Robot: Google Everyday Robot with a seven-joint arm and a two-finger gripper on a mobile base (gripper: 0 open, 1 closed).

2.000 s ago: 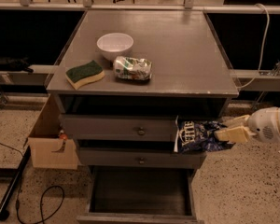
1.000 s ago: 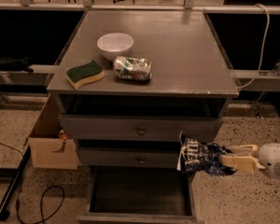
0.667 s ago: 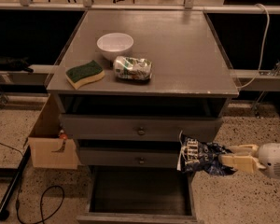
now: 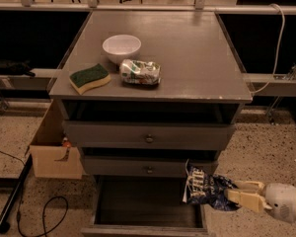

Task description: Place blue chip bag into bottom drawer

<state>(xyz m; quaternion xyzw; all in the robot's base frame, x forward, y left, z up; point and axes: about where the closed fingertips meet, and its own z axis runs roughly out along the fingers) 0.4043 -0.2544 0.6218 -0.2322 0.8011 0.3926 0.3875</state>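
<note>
Claw (image 4: 234, 193) low at the right of the camera view, reaching in from the right edge beside the cabinet, and it's clenched on the blue chip bag (image 4: 204, 187), pinching the bag's right-hand end between both fingers. The bag sticks out leftward from the claw with its long axis running roughly level, left to right, and the white lettered end leading towards the cabinet. Now the relation that counts: the bottom drawer (image 4: 138, 204) is pulled out with its dark interior showing, and its cavity lies to the left of the claw and below the bag. Only the labelled tip seems to overlap the drawer's right-hand side, just under the front of the middle drawer (image 4: 149, 170); the rest of the bag and the whole claw look to be outside the right wall. By my reading the carry is nearly over but the drop isn't on yet, because letting go here would risk the bag catching that wall or sliding to the floor. The call is a shift left so the full length sits over the opening, then down. Up on the worktop (image 4: 187, 48), the sponge (image 4: 90, 78), white bowl (image 4: 122, 47) and green-and-white foil bag (image 4: 140, 72) sit well apart from all this.
</note>
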